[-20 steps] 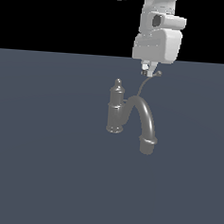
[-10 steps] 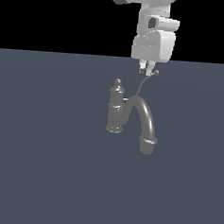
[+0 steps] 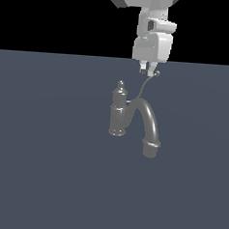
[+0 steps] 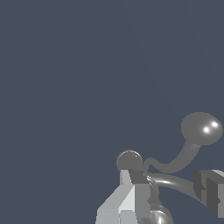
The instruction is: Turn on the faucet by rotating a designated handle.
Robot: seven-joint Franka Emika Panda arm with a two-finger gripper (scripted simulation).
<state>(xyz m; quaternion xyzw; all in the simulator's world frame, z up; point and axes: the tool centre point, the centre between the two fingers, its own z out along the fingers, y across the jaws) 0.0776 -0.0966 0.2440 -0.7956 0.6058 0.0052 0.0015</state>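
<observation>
Seemingly, in the exterior view, the faucet (image 3: 135, 120) is seen standing near the middle of the dark surface (image 3: 35, 169), well away from every edge, its upright post capped by a finial and its spout curving down toward the near edge. A thin curved handle (image 3: 146, 85) is seen rising from the body toward the far edge and ending in a small knob (image 3: 157, 73). The gripper (image 3: 147, 69) is held just above that end, fingers pointing down, with the knob lying just off the fingertips toward the exterior view's right. Whether it touches them cannot be told at this size.

In the wrist view, the knob (image 4: 202, 128) is shown beyond the fingers, and the handle's (image 4: 175, 164) long axis is seen running from the knob back toward the finial (image 4: 129, 160). One finger (image 4: 131, 192) and the other (image 4: 209, 188) are set well apart, so the gripper (image 4: 168, 186) is judged open with nothing held. The handle's stem is seen in line with the gap, so it is judged that any coming turn depends on pressing sideways, across that long axis.
</observation>
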